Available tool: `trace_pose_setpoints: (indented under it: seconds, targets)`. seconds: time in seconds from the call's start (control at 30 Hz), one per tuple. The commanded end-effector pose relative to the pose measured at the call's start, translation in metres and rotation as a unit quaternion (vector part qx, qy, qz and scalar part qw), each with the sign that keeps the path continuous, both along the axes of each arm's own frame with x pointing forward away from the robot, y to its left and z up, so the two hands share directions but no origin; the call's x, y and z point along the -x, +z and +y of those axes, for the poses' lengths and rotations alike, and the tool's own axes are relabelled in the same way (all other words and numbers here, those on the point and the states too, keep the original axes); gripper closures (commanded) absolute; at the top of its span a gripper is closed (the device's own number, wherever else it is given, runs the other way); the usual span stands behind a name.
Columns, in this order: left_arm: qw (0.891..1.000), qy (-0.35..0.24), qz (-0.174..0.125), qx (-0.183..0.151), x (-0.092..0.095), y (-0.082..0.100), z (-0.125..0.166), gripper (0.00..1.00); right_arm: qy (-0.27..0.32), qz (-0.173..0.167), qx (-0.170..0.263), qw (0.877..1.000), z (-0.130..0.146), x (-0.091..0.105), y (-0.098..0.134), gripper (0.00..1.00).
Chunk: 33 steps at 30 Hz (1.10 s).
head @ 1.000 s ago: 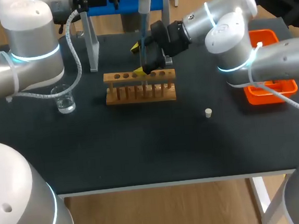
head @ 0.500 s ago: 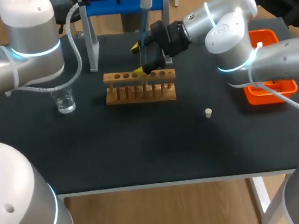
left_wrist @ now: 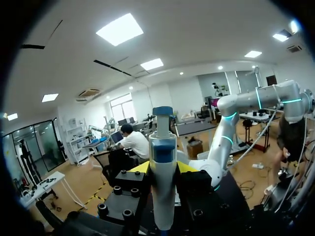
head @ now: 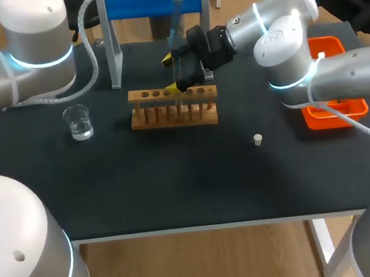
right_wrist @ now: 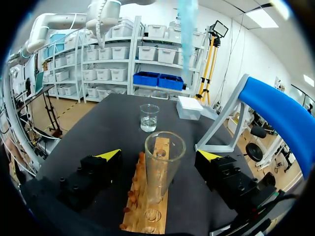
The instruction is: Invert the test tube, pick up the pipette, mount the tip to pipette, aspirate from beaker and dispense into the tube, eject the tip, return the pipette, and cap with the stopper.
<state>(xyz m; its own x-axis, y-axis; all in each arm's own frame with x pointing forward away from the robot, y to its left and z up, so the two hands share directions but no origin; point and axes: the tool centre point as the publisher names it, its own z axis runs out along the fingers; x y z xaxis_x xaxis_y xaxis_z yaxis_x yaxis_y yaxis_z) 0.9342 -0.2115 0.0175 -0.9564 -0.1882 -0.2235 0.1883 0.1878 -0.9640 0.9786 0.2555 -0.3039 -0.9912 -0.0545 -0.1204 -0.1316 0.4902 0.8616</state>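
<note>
My left gripper [left_wrist: 162, 168] is shut on the white and blue pipette [left_wrist: 162, 182], which stands upright between its yellow fingertips. In the head view the pipette [head: 175, 13] with its clear tip hangs from the top edge, above the wooden rack [head: 173, 107]. My right gripper [head: 177, 73] is open, one finger on each side of the upright test tube [right_wrist: 164, 164], not touching it. The tube stands mouth up in the rack [right_wrist: 147, 209], and the pipette tip [right_wrist: 187, 34] hangs above it. The beaker [head: 78, 122] holds a little water, left of the rack. The small stopper [head: 258, 140] lies to the rack's right.
The blue pipette stand [head: 153, 2] is at the table's back edge behind the rack. An orange tray [head: 335, 113] sits at the right edge under my right arm. The beaker [right_wrist: 149, 117] stands beyond the rack's far end in the right wrist view.
My left arm has lifted the pipette upward, and its gripper has left the top of the head view. The right gripper has not moved.
</note>
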Motion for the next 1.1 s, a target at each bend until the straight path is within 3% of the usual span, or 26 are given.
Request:
trace_pose_setpoints:
  seconds: [0.03,0.23,0.5,0.77,1.1]
  targets:
    - [0.999,0.037,0.006,-0.013,0.049,0.001,0.04,1.0,0.003,0.001,0.001,1.0,-0.001,-0.002,0.0,0.0]
    - [0.998,0.054,0.01,-0.007,0.106,-0.028,0.059,1.0,0.003,0.001,0.001,1.0,-0.001,-0.002,0.0,0.0]
    - [0.998,0.049,0.021,0.03,0.149,-0.078,0.049,1.0,0.003,0.001,0.001,1.0,-0.001,-0.002,0.0,0.0]
    - [0.998,0.008,0.028,0.054,0.157,-0.11,0.028,1.0,0.003,0.001,0.001,1.0,-0.001,-0.002,0.0,0.0]
    - [0.997,-0.029,0.022,0.064,0.146,-0.125,0.009,1.0,0.003,0.001,0.001,1.0,-0.001,-0.002,0.0,0.0]
